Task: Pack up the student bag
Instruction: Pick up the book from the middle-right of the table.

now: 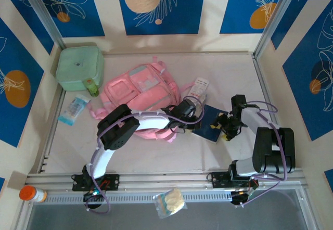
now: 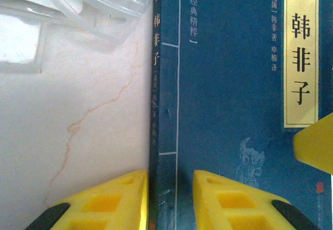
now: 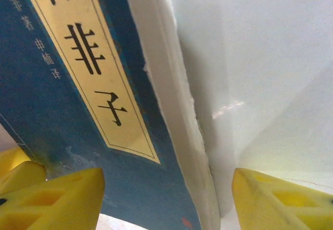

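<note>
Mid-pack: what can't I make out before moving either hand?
- Top view: student bag, lower half and any opening, covered by the left arm.
- Left wrist view: whether the left hand grips the blue book; fingers cut off by the bottom edge.
- Right wrist view: whether the right hand touches the book; too close, blurred.

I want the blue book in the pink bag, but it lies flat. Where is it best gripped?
At a long edge, coming in low from the side: the blue book lies flat on the table, so its broad cover gives nothing to pinch. The left gripper straddles the spine; the right gripper brackets the page edge.
</note>
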Controlling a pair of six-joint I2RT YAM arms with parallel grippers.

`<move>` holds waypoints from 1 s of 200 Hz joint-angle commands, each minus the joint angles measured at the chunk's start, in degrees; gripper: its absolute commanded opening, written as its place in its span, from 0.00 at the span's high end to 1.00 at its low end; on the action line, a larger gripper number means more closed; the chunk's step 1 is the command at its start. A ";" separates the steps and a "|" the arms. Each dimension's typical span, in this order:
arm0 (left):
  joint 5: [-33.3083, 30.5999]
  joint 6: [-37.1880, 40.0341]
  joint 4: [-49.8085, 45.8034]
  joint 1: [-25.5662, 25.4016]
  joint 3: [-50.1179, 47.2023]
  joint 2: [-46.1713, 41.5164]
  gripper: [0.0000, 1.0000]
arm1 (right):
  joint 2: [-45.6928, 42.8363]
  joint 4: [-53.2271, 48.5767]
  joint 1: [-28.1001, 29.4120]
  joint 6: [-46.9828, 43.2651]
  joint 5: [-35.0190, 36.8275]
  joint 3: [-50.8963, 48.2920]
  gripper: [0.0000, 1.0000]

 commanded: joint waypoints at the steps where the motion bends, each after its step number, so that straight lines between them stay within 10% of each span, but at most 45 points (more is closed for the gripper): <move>1: 0.49 0.47 -2.98 -1.08 0.54 0.70 0.72 | 0.70 1.97 1.23 1.06 -1.87 -0.79 0.35; 93: 0.76 0.53 -2.98 -1.08 0.81 1.14 0.72 | -6.92 -1.63 1.71 -3.19 -6.52 1.30 0.44; 200: 0.67 0.82 -3.15 -1.12 0.62 0.70 0.72 | -9.14 -1.91 -0.33 -4.04 -9.23 0.56 0.91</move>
